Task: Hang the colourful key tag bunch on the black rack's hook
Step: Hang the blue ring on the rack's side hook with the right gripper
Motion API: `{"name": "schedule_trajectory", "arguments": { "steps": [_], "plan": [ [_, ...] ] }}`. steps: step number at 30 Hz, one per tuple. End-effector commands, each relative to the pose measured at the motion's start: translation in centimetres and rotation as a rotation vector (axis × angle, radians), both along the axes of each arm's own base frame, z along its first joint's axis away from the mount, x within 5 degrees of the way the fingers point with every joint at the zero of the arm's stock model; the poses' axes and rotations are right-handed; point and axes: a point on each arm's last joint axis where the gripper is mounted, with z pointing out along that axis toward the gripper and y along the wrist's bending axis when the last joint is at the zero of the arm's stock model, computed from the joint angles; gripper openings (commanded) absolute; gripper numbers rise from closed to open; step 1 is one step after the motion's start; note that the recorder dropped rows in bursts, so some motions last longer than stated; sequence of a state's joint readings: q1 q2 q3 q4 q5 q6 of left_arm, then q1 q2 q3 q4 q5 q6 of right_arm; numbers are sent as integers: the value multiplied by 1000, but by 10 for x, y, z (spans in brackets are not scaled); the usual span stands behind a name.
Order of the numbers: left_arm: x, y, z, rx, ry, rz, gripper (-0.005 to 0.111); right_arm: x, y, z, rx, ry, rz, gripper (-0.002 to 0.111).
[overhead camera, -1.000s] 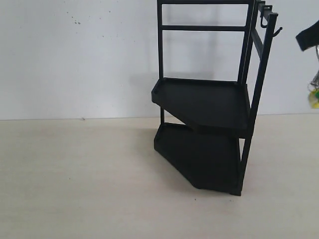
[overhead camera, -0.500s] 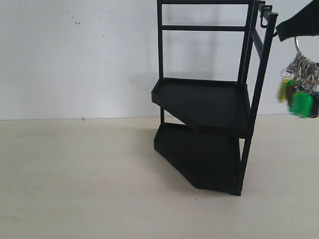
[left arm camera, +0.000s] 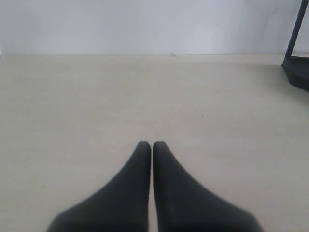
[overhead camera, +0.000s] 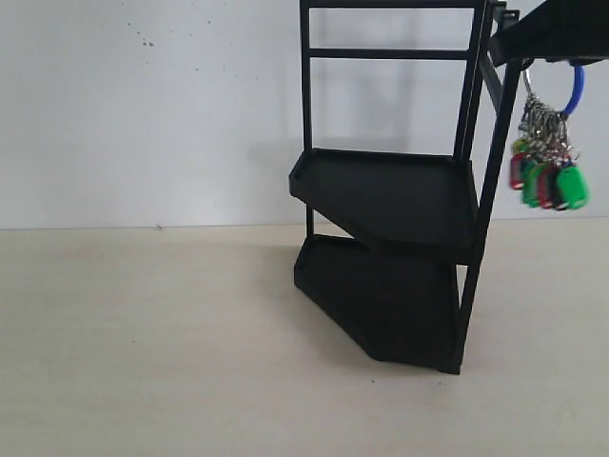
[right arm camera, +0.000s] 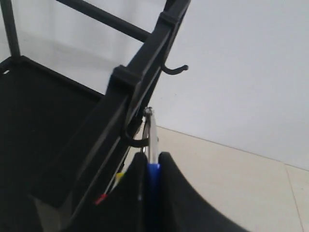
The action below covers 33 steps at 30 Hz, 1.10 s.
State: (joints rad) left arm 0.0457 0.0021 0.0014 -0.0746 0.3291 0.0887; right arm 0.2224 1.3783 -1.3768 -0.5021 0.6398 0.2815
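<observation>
The black rack (overhead camera: pixel 390 200) stands on the table right of centre. My right gripper (overhead camera: pixel 533 38) reaches in from the upper right to the rack's top corner. It is shut on the blue loop (overhead camera: pixel 575 90) of the colourful key tag bunch (overhead camera: pixel 547 181), which dangles beside the rack's right upright. In the right wrist view the right gripper (right arm camera: pixel 152 155) pinches the blue loop (right arm camera: pixel 153 175), and a metal ring (right arm camera: pixel 150 126) sticks out beside a rounder J-shaped hook (right arm camera: pixel 133 140). The thin hook (right arm camera: pixel 175 70) with the upturned tip lies farther along the bar. My left gripper (left arm camera: pixel 152 143) is shut, holding nothing.
A white wall rises behind the pale table (overhead camera: pixel 143 333). The rack's lower corner (left arm camera: pixel 297 72) shows at the edge of the left wrist view, far from that gripper. The rack's two solid trays (overhead camera: pixel 381 286) jut toward the left.
My right gripper has moved left to the rack's top corner, carrying the key tag bunch closer to the rack. The tags now hang close to the right upright.
</observation>
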Motion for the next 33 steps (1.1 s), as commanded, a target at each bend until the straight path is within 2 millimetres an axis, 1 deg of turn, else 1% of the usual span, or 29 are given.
{"name": "schedule_trajectory", "arguments": {
  "steps": [1, 7, 20, 21, 23, 25, 27, 29, 30, 33],
  "plan": [
    [0, 0, 2, -17, -19, 5, 4, -3, 2, 2, 24, 26, 26, 0],
    [0, 0, 2, -17, -19, 5, 4, -5, 1, -1, 22, 71, 11, 0],
    [0, 0, 2, -17, -19, 5, 4, -7, 2, -3, 48, 94, 14, 0],
    [0, 0, 2, -17, -19, 5, 4, -7, 2, -3, 46, 94, 15, 2],
    [0, 0, 2, -17, -19, 5, 4, -7, 2, -3, 39, 95, 19, 9],
    [0, 0, 2, -17, -19, 5, 4, -7, 2, -4, 26, 100, 32, 25],
    [0, 0, 2, -17, -19, 5, 4, -7, 2, -4, 26, 101, 33, 43],
    [0, 0, 2, -17, -19, 5, 4, -7, 2, -4, 26, 101, 33, 57],
    [0, 0, 2, -17, -19, 5, 4, -7, 2, -4, 26, 101, 33, 59],
    [0, 0, 2, -17, -19, 5, 4, -7, 2, -3, 28, 99, 32, 59]
  ]
}}
